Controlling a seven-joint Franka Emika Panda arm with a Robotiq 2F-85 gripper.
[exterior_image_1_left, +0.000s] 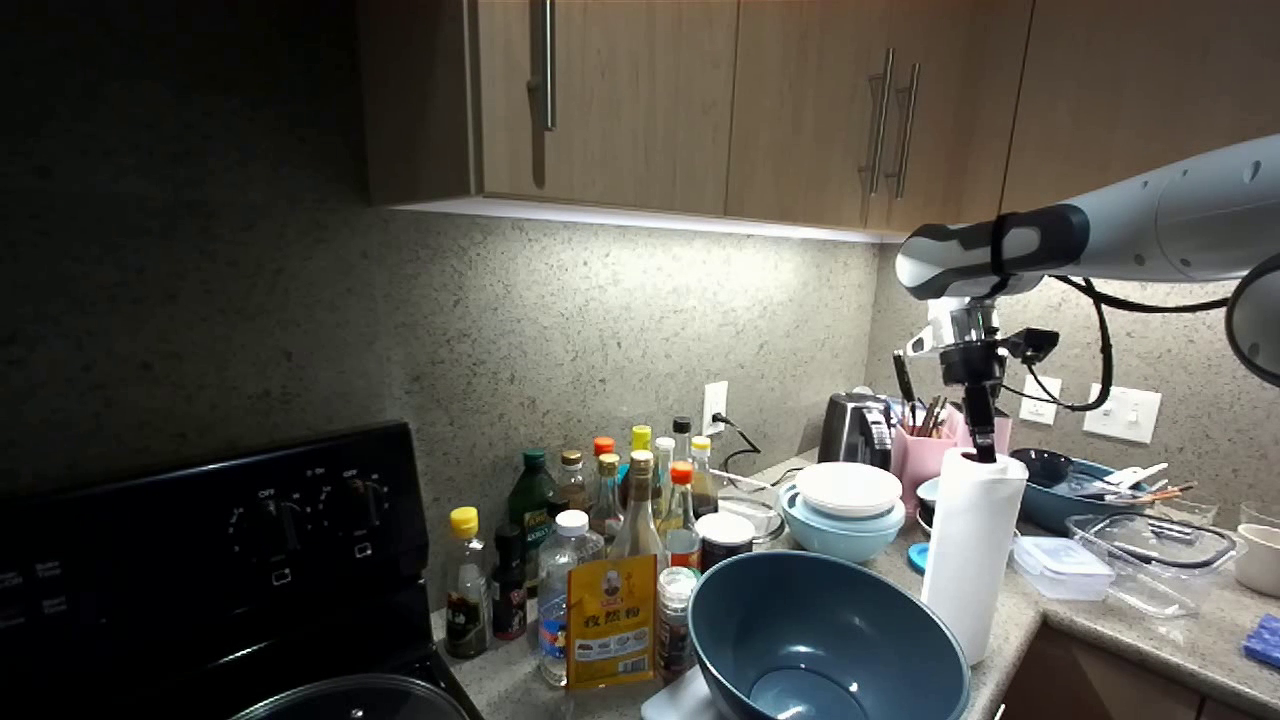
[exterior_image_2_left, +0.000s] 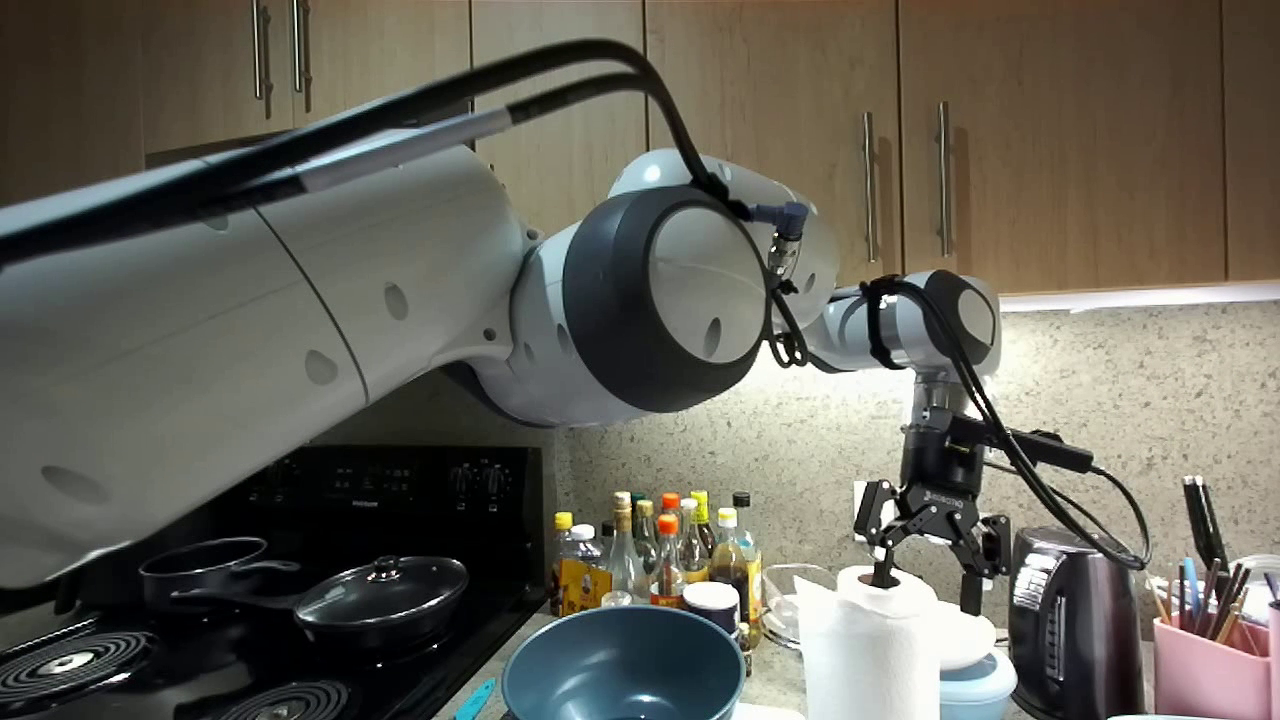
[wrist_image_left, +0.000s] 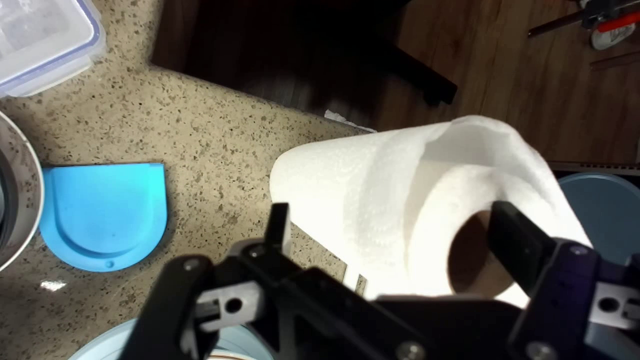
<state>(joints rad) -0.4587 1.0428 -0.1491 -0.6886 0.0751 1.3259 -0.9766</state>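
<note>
The gripper (exterior_image_2_left: 928, 597) points down over a white paper roll (exterior_image_1_left: 975, 560), its two fingers spread wide. One finger (wrist_image_left: 520, 240) is at the mouth of the roll's brown core; the other finger (wrist_image_left: 277, 225) hangs outside, over the speckled tabletop (wrist_image_left: 215, 130). Whether the finger at the core touches its wall, I cannot tell. The paper roll stands on end on the tabletop.

Just beside it, in an exterior view, sits a large dark blue bowl (exterior_image_1_left: 800, 610). Near the roll too is a light blue bowl (exterior_image_1_left: 838, 540) with white dishes (exterior_image_1_left: 848, 490) stacked on top. A bright blue flat piece (wrist_image_left: 105, 215) lies on the tabletop in the wrist view, against or partly under the rim of a pale bowl (wrist_image_left: 30, 160); which, the view does not settle. A clear lidded box (wrist_image_left: 42, 42) lies near the inner corner of the tabletop edge.

Farther off stand a dark kettle (exterior_image_2_left: 1075, 610) and a pink holder (exterior_image_2_left: 1210, 655) filled with chopsticks. A cluster of bottles (exterior_image_1_left: 640, 520) crowds by the wall (exterior_image_1_left: 620, 330), a yellow packet (exterior_image_1_left: 612, 620) upright in front of them. Well apart from the roll, a black stove (exterior_image_2_left: 430, 665) carries a lidded pan (exterior_image_2_left: 385, 605) and a saucepan (exterior_image_2_left: 205, 575). Wooden cabinets (exterior_image_1_left: 610, 100) hang above.
</note>
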